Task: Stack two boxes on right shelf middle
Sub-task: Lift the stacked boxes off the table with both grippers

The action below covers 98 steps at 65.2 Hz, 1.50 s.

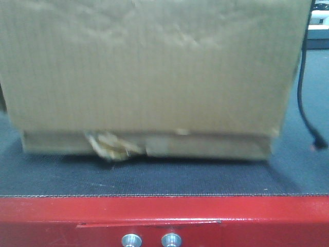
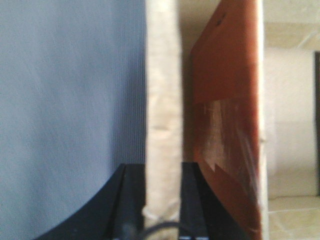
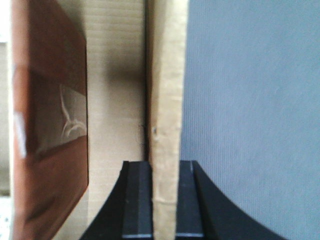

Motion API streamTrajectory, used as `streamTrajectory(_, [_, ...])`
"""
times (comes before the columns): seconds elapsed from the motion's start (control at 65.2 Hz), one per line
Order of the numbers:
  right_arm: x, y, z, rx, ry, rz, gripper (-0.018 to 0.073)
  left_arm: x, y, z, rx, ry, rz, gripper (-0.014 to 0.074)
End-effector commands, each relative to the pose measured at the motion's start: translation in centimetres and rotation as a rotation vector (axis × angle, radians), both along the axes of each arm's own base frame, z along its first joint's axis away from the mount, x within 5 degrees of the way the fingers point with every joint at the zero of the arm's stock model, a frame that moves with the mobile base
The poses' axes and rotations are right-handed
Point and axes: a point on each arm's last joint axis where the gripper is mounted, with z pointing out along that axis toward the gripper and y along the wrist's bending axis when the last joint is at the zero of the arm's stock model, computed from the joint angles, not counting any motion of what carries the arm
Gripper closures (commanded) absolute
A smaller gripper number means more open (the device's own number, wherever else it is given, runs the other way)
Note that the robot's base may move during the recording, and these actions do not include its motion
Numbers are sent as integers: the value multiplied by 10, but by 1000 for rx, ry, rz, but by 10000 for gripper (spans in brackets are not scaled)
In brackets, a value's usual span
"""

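**Exterior front-facing view: one large box is being held over a red platform (image 1: 164, 216)**

Exterior front-facing camera is showing the tall box (image 1: 149, 67) very close, and it is filling most of the picture. Its face is looking dented near the top. Below the face is the box's underside, which is carrying a crumpled tape tag (image 1: 110, 145) on its front edge. The box is being held just above the dark grey mat (image 1: 154, 177) of the red platform. A black cable (image 1: 303, 103) is hanging at the right, just beside the tall box. Two small metal rivets (image 1: 131, 240) are showing on the platform's front.

At the left wrist, the left gripper (image 2: 162, 172) is pressing its black fingers (image 2: 132, 200) on both sides of a pale cardboard edge, with no gap visible. This edge is lying next to the grey mat, and it is the top of the tall box's side wall. A glossy brown taped surface (image 2: 225, 100) is standing just beyond it.

At the right wrist, the right gripper (image 3: 162, 167) is clamping the same kind of edge in the same way, narrowly closed on it.
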Motion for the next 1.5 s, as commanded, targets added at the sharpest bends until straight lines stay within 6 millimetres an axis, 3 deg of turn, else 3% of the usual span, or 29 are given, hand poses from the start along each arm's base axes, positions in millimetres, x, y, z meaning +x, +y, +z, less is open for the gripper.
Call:
streamTrajectory(0.0, [-3,-3,30,21,-160,12,721,-7,1,35,-51,-126,-2,708])
streamTrajectory(0.199, [-8,-8,74,53,-380,22,721,-9,7,71,-64,-254,14,708])
streamTrajectory(0.399, [-8,-12,98,60,-534,19,721,-9,19,92,-87,-343,40,708])
streamTrajectory(0.675, [-3,-15,107,89,-632,13,721,0,30,102,-103,-456,50,708])
streamTrajectory(0.859, [8,-32,109,107,-687,-36,721,5,27,110,-123,-566,18,708])
streamTrajectory(1.013, [11,-40,107,97,-687,-58,721,5,27,111,-126,-575,16,708])
streamTrajectory(1.488, [11,-40,109,49,-697,-10,721,5,27,111,-124,-578,15,708])
